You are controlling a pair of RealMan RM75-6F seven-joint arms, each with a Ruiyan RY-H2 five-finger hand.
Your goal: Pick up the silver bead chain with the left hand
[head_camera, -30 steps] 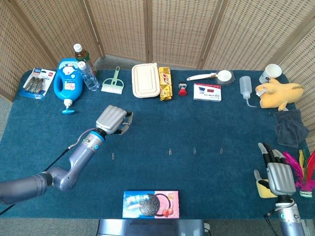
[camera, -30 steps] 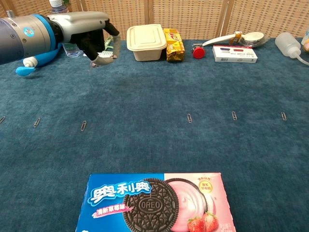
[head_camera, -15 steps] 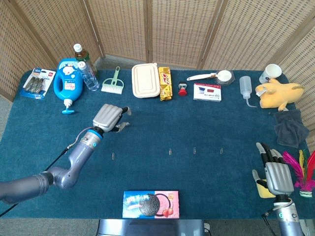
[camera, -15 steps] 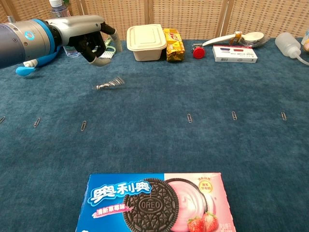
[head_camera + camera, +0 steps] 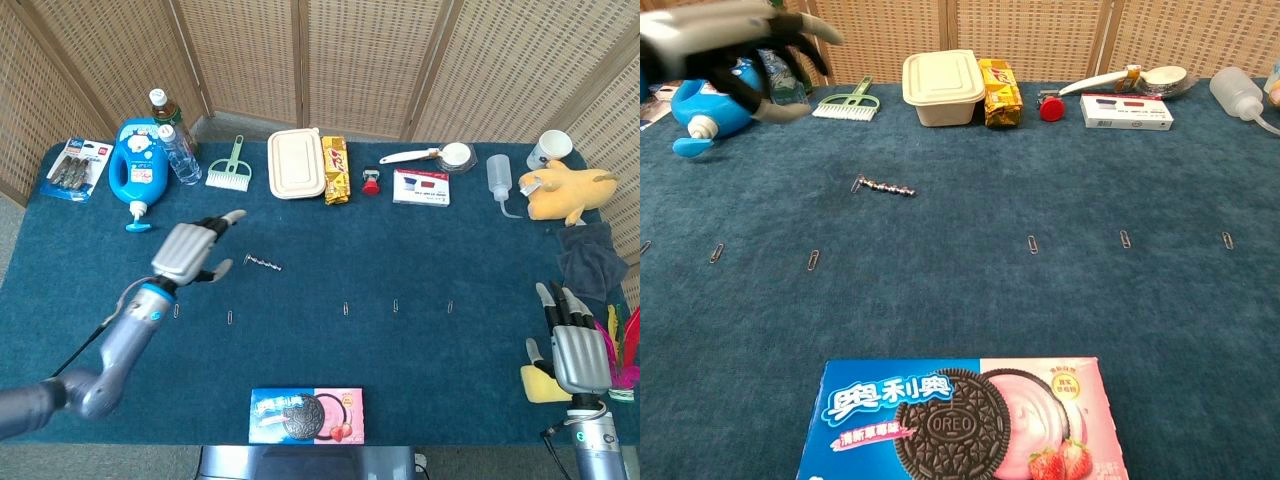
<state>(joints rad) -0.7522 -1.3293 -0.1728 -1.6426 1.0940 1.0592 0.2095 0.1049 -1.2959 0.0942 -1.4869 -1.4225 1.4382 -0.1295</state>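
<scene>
Item: silver bead chain (image 5: 264,264), short strand lying flat and nearly straight on the blue table cloth (image 5: 400,240). In the chest view its near end carries a paper clip, with the beads running away from the left hand. Position: just beyond the fingertips of the left hand (image 5: 187,251), on its thumb side, not touching it.

Left hand: raised above the cloth, fingers spread apart, nothing held. In the chest view it shows blurred at the upper left, well above the chain.

Right hand (image 5: 573,352): fingers extended and apart, holding nothing, at the far side of the table, well away from the chain; a yellow object lies just beside it.

Nearby: paper clips (image 5: 813,260) on the cloth on the near side of the left hand; green brush (image 5: 229,166) beyond it.

Handling note, as judgement: the strand is thin and lies flush with soft pile, so a pinch between thumb and a finger looks the better grasp. The hand should descend over the middle of the strand with fingers across its length, press lightly into the cloth, then close. Taken by one end, the limp strand may swing or slip.
</scene>
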